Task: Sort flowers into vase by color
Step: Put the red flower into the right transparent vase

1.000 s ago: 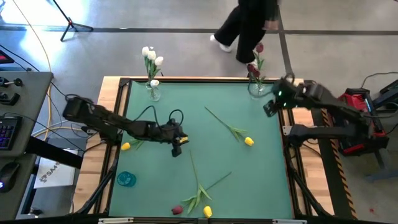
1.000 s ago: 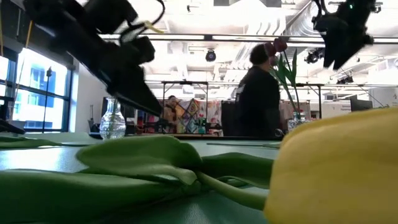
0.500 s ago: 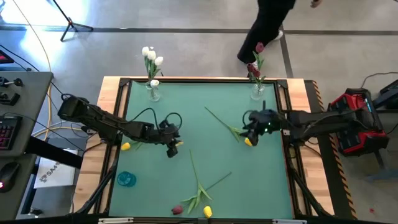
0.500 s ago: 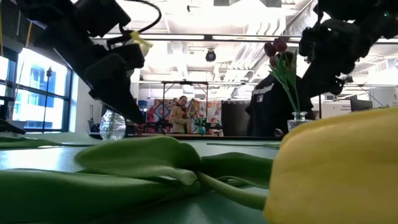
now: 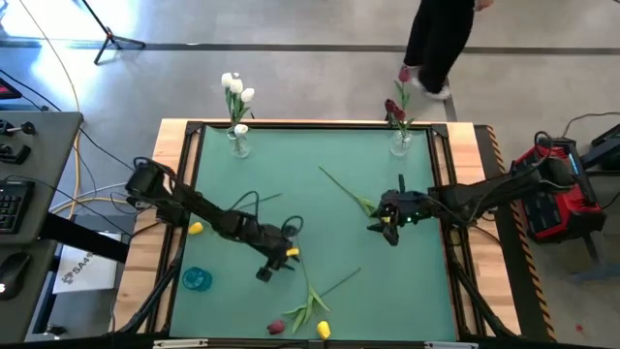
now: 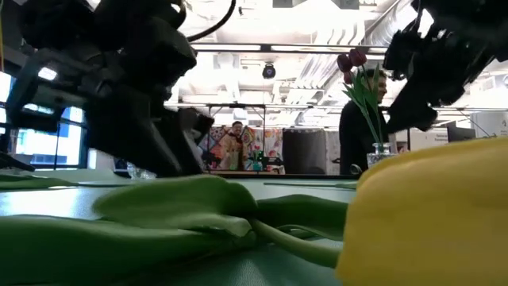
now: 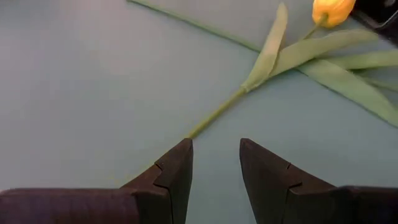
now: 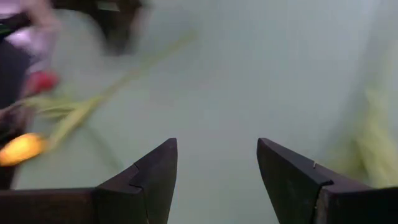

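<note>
Overhead, a green table (image 5: 387, 291) framed in pale wood is seen on a grey concrete floor, with a desk carrying a keyboard (image 5: 8, 206) at the left arm's side and a red machine (image 5: 554, 199) at the right arm's side. At the table's far edge two glass vases stand well apart: one holding white tulips (image 5: 235, 90) at the far left corner, one holding dark red tulips (image 5: 395, 109) at the far right corner. A person in dark trousers (image 5: 438, 39) is seen on the floor beyond the table. A small blue-green round object (image 5: 197, 279) lies by the near left edge. Loose flowers are scattered on the green surface: a yellow tulip (image 5: 196, 229) at the left edge, a long stem (image 5: 341, 187) running across the middle toward the right arm, and near the front edge a cluster of leaves with a yellow tulip head (image 5: 323, 331) and a dark red tulip head (image 5: 276, 328). From table height, the room behind is shown with a white ceiling, ducts and windows on the left. The left hand (image 5: 268, 269) is held low over the middle of the table, a yellow spot showing just beside it; in its wrist view the fingers (image 7: 180, 168) are parted with nothing between them, a stem end lying just ahead. The right hand (image 5: 385, 226) is held low over the right half of the table, its fingers (image 8: 158, 168) spread wide and empty in its wrist view.
</note>
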